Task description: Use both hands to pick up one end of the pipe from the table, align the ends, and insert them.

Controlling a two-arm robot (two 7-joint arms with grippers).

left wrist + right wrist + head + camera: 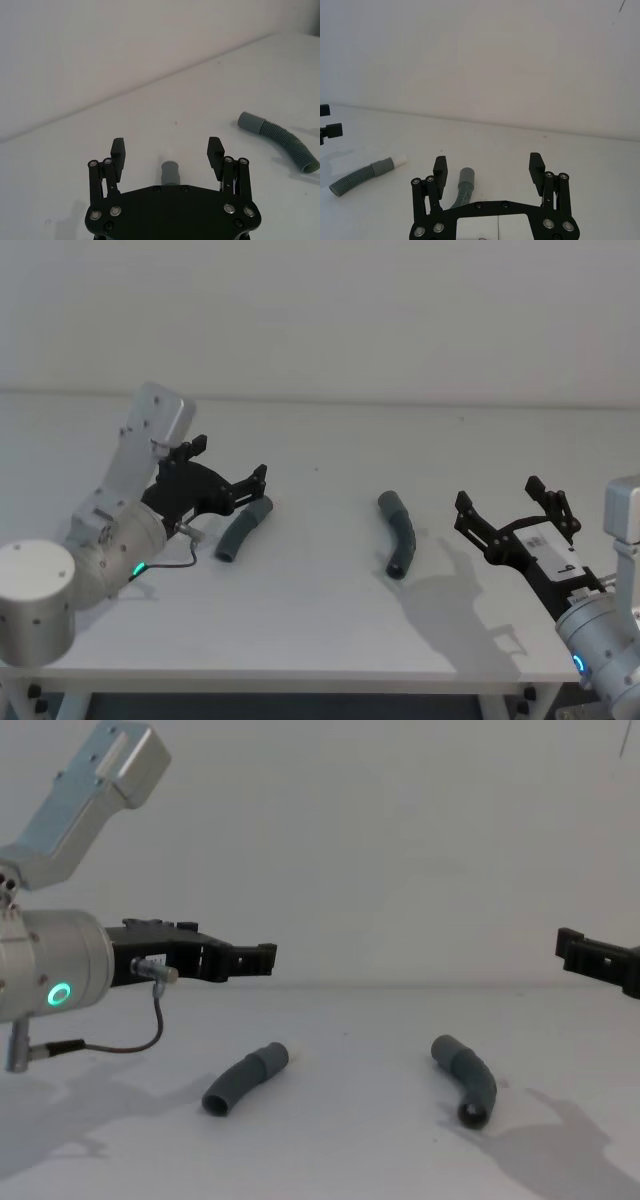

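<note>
White wall is backing a matte white worktop (330,640), and two pipe pieces are lying flat on it, well apart from each other.

The left pipe (243,529) is resting on the worktop's left half. Its smooth collar end is pointing toward the worktop's far edge and its open mouth toward the near edge. In the right wrist view a pale tip is showing beyond that collar. The right pipe (398,534) is lying on the worktop's right half, close to the middle. It is bending like an elbow, with one dark open mouth facing the near edge.

The left claw (230,458) is hovering above the worktop's left half, with its fingers spread wide and nothing between them. The chest view is showing it raised clear of the worktop, with the left pipe lying lower down and not touching it. In the left wrist view the pipe's collar end is showing beneath the gap between the fingers.

The right claw (496,492) is hovering above the worktop's right end, likewise released and empty, and is pointing in toward the middle. In the right wrist view the right pipe's end is showing on the worktop ahead, between the two fingers and nearer to one of them, touching neither.
</note>
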